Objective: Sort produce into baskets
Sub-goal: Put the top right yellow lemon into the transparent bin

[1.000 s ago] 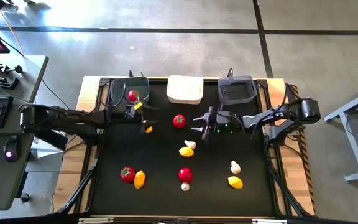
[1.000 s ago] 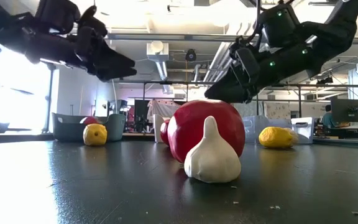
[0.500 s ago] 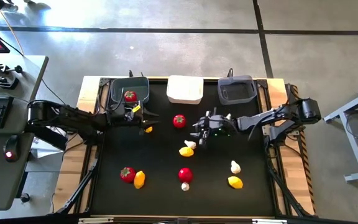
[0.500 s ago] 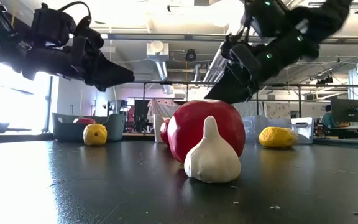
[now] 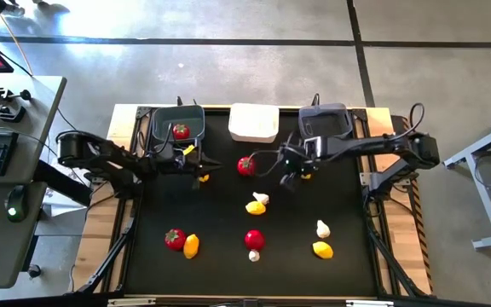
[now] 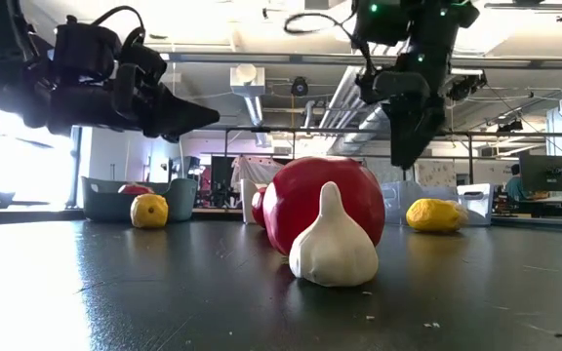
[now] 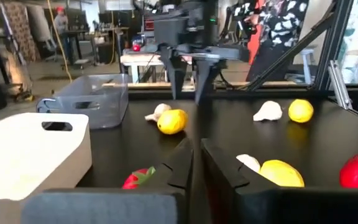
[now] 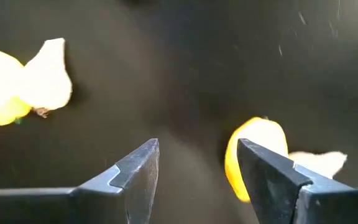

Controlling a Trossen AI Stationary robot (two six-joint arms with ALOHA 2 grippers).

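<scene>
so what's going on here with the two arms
Two robot arms are sorting toy produce on a black table into three bins along the far edge. One tomato is already in the left grey bin; the white bin and right grey bin look empty. The left gripper is shut and empty beside that bin. The right gripper hangs open over mid-table. Other pieces lie loose.

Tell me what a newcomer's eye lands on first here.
Bright toy produce scattered across the black table: tomatoes, lemons and white garlic bulbs, with one tomato already in the dark grey basket at the far left. Both arms reach toward the middle, the left pincer shut and empty, the right pincer open above the mat.
</scene>
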